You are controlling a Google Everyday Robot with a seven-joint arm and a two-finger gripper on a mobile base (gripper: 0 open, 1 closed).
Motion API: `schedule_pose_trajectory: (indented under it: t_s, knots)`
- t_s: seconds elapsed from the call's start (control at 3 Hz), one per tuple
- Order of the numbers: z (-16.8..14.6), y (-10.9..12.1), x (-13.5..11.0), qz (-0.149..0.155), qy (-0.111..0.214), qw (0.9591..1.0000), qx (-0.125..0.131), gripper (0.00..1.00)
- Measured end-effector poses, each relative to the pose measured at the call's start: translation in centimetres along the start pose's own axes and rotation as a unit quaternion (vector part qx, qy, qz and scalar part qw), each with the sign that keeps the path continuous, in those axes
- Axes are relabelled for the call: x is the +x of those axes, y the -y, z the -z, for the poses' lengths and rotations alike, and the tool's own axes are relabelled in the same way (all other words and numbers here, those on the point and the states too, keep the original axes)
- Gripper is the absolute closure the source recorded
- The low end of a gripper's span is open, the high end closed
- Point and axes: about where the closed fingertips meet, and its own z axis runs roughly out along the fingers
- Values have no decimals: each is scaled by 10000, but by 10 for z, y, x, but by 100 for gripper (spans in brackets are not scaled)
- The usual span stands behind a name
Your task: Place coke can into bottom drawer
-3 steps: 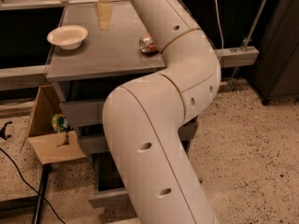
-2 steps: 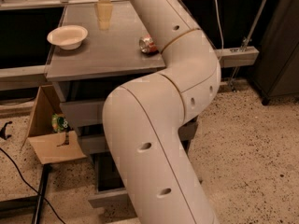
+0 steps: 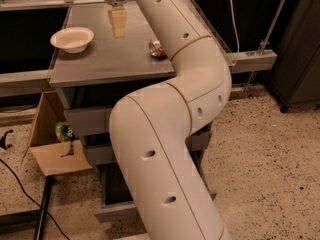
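Note:
The coke can (image 3: 157, 48) lies on its side on the grey cabinet top (image 3: 110, 64), right beside my arm's upper segment. My gripper (image 3: 118, 22) hangs over the back of the cabinet top, between the white bowl (image 3: 73, 38) and the can, left of the can and apart from it. The bottom drawer (image 3: 114, 213) stands pulled out near the floor. My large white arm covers most of its dark inside.
Two shallower grey drawers (image 3: 85, 121) sit above the bottom one. An open cardboard box (image 3: 52, 149) with a green item stands left of the cabinet. A black cable (image 3: 20, 191) lies on the speckled floor. A dark cabinet (image 3: 300, 49) stands at the right.
My gripper has edged slightly to the right over the cabinet top. The can, the bowl and the drawer have not moved.

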Motion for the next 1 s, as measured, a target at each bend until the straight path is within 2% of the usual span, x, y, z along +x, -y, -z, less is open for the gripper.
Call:
schedule_pose_trajectory:
  t_s: [0.33,0.67,1.0]
  knots:
    - [0,-11,34,98,-165,9998,-73,0]
    - [9,-20,65,-12,-161,9999,-19,0]
    - [35,-24,99,-295,-211,9992,173,0]
